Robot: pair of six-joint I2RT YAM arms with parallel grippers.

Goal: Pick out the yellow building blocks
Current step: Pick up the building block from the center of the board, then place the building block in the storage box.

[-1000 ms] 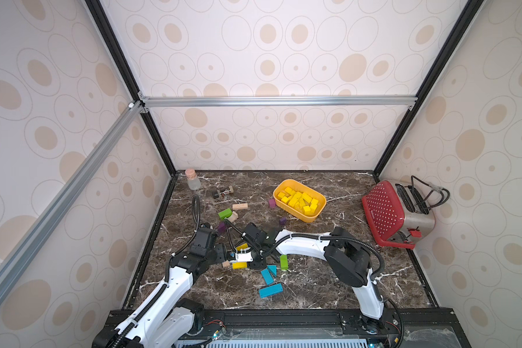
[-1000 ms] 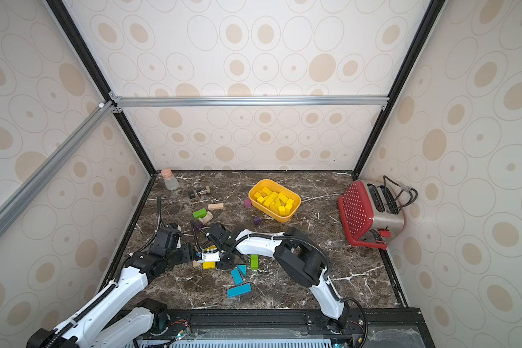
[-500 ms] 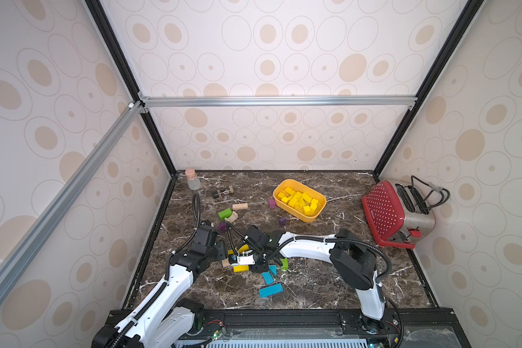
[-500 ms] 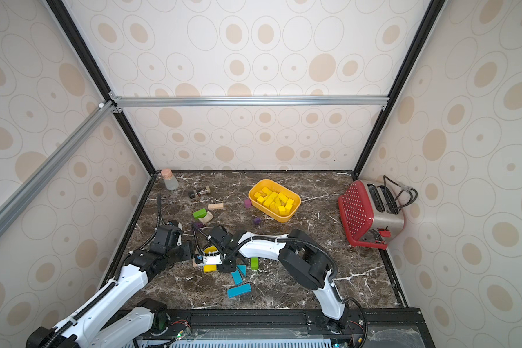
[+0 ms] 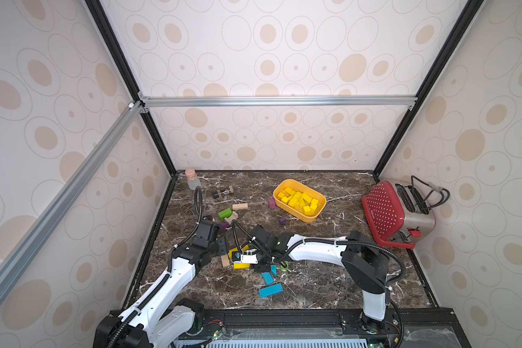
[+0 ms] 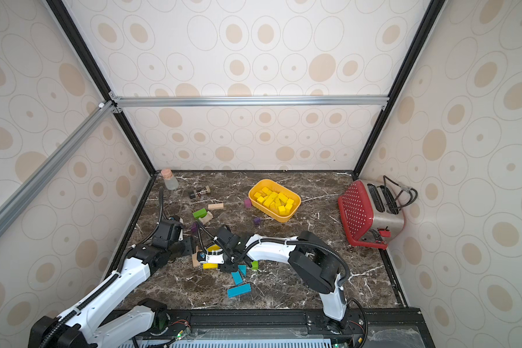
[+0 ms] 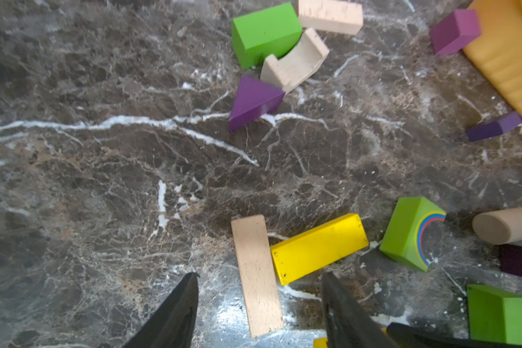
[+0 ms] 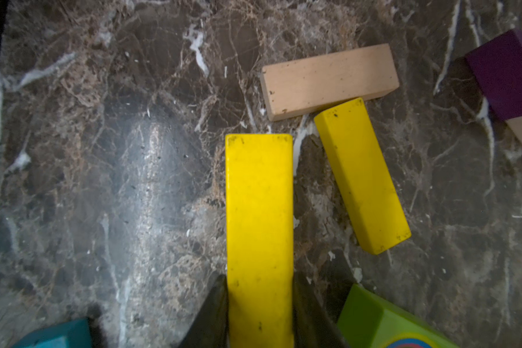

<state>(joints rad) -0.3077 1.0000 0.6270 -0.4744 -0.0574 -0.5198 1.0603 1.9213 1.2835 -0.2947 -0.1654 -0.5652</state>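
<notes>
Looking through the right wrist camera, I see the right gripper [image 8: 258, 278] clamped on one end of a long yellow bar [image 8: 259, 211], a black finger pressed against each long side. I cannot tell whether that bar has left the marble tabletop [image 8: 118, 180]. A second yellow bar [image 8: 362, 177] lies flat just beside it, angled away, with one corner touching a plain wooden plank [image 8: 329, 81]. A green block with a painted rainbow arc [image 8: 383, 319] sits just beside that bar's other end. In both top views my landmark is the orange-yellow tub [image 5: 302, 217]. It holds a heap of yellow blocks [image 5: 299, 200], cubes and short bars lying against one another. Both loose bars are well apart from the tub, on its side toward the arm bases and over toward the left arm. The left gripper [image 7: 259, 274] hangs there too, farther from the tub than the second bar. Its fingers are spread and grip nothing, and in the wrist view the end of the plank lies between them. I cannot tell whether the fingertips touch the marble. A purple wedge [image 7: 253, 102] lies between that spot and the tub. Three teal blocks [image 5: 271, 290] lie farther from the tub than the bars, close to the bases. A red toaster [image 5: 386, 211] stands well apart from the tub on its opposite side, by the wall.
</notes>
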